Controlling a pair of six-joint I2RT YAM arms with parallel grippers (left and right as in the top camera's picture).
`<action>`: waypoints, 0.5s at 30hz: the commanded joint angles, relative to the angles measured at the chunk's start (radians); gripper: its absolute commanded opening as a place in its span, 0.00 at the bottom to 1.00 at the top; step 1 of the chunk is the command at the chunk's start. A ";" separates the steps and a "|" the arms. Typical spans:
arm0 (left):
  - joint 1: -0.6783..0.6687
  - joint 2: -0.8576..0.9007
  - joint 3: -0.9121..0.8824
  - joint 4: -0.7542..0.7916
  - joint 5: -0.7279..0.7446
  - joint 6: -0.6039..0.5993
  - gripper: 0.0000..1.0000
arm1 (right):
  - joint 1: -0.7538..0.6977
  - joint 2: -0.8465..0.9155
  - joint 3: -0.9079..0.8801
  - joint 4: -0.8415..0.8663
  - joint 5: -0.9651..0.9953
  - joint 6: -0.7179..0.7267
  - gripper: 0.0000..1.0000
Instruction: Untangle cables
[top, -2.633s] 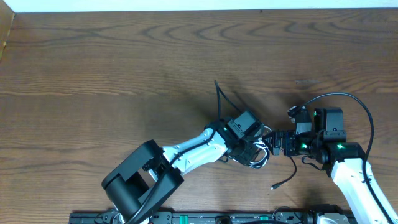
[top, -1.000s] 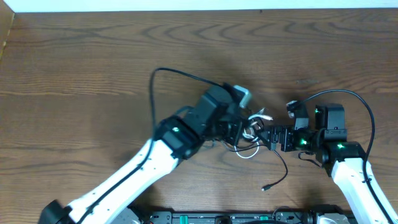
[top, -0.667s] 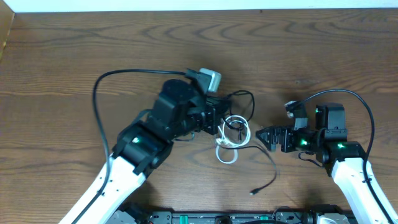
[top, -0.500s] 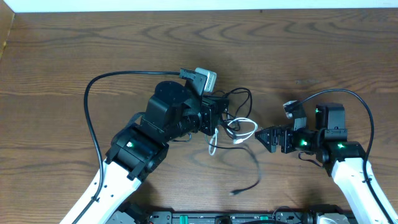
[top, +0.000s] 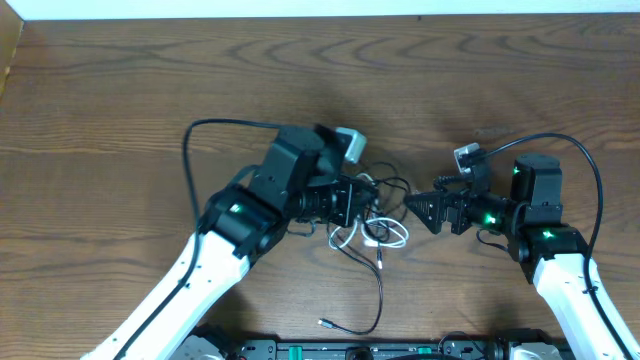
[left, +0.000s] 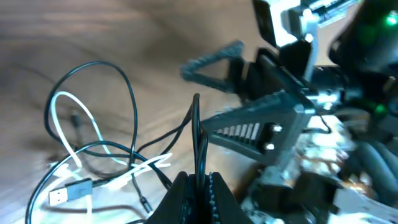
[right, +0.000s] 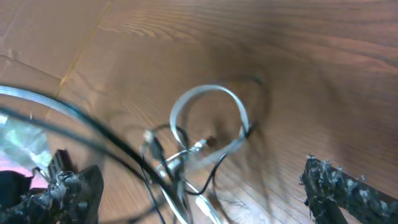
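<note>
Since half a second ago, the left gripper (top: 352, 200) has swung back right toward the right gripper (top: 418, 208), and they now nearly face each other. The left jaws are clamped on one thin black cable (left: 196, 134), which stands upright between them. The right jaws are spread wide, holding nothing. The cables (top: 372, 222) sit bunched between the two, mid-table (top: 120, 80), nearer the front edge. The black tail (top: 381, 290) has stretched out and runs lengthwise toward the front edge, its plug (top: 324, 323) pointing left. The white cable (top: 397, 236) is looped on the bunch's near side.
</note>
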 joint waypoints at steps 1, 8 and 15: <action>0.004 0.036 0.013 0.038 0.176 0.002 0.08 | -0.002 0.000 0.007 -0.009 -0.065 0.013 0.98; 0.004 0.072 0.013 0.206 0.467 0.032 0.08 | 0.028 0.000 0.007 -0.023 0.082 0.014 0.20; 0.004 0.073 0.012 0.093 0.283 0.103 0.12 | 0.028 0.000 0.007 -0.170 0.501 0.173 0.04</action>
